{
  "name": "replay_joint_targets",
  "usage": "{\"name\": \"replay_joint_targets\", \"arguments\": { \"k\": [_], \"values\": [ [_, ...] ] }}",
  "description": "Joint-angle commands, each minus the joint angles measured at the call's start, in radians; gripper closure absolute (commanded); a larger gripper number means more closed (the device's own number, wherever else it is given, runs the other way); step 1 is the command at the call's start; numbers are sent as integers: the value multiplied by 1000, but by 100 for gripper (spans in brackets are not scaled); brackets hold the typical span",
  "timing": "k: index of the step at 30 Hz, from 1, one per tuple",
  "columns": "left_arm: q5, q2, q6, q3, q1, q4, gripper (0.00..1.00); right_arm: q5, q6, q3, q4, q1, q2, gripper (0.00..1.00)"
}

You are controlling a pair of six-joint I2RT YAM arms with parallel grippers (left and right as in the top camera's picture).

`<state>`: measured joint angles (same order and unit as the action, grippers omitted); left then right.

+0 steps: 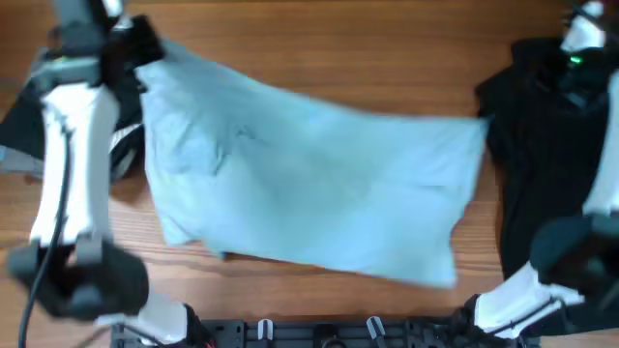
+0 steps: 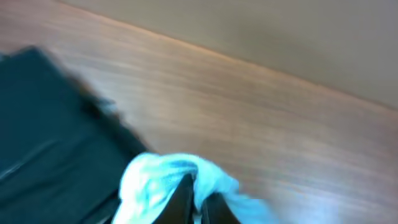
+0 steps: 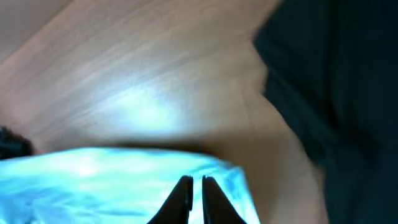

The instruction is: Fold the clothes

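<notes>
A large pale blue T-shirt [image 1: 309, 174] is held up spread over the middle of the wooden table, blurred by motion. My left gripper [image 2: 198, 183] is shut on a bunched corner of the T-shirt [image 2: 155, 180]; in the overhead view this is the shirt's far left corner, where the left gripper [image 1: 145, 58] stands. My right gripper [image 3: 194, 180] has its fingers almost together over the far right edge of the T-shirt [image 3: 93, 180], with blue fabric in the narrow gap. The fabric there hangs well above the table.
A black garment [image 1: 542, 145] lies at the right, under the right arm [image 1: 602, 174], and fills the right of the right wrist view [image 3: 336, 93]. Another dark garment [image 2: 50, 137] lies at the left, beside the left arm [image 1: 68, 164]. The table's back edge [image 2: 249, 59] runs close behind.
</notes>
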<state>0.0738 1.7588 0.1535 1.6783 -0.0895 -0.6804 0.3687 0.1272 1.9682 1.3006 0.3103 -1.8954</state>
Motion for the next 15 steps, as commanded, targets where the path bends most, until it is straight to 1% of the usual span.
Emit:
{"name": "replay_joint_targets", "arguments": {
  "k": [1,2,3,4,5,6,7,8,10,11,12,13,14,15],
  "values": [
    [10,180,-18,3,39,115,88,-10,11,0,-124,-48,-165,91],
    [11,242,-10,3,40,154,79,-10,10,0,-181,-50,-213,92],
    [11,276,-10,3,40,167,78,-10,10,0,-224,-50,-254,92],
    [10,303,-11,3,40,172,73,-10,10,0,-248,-50,-284,89],
    [1,315,-11,3,40,169,69,-10,3,0,-241,-50,-302,76],
    [-16,316,-11,3,39,166,67,-10,3,0,-192,-56,-310,68],
    [-26,308,-11,4,37,165,59,-10,-1,-1,-109,-69,-316,60],
    [-26,296,-11,5,33,164,53,-10,-37,-12,-24,-88,-319,48],
    [-26,253,-11,5,24,149,51,-42,-96,-70,79,-133,-319,34],
    [-26,231,-11,5,23,140,51,-89,-100,-109,92,-150,-319,31],
    [-26,203,-11,5,23,125,50,-111,-101,-154,88,-163,-319,31],
    [-26,148,-12,5,23,81,50,-111,-98,-224,42,-170,-319,32],
    [-26,120,-15,5,23,57,50,-111,-99,-256,8,-170,-319,32],
    [-26,84,-16,5,23,25,50,-110,-98,-305,-29,-169,-319,37]
  ]
}}
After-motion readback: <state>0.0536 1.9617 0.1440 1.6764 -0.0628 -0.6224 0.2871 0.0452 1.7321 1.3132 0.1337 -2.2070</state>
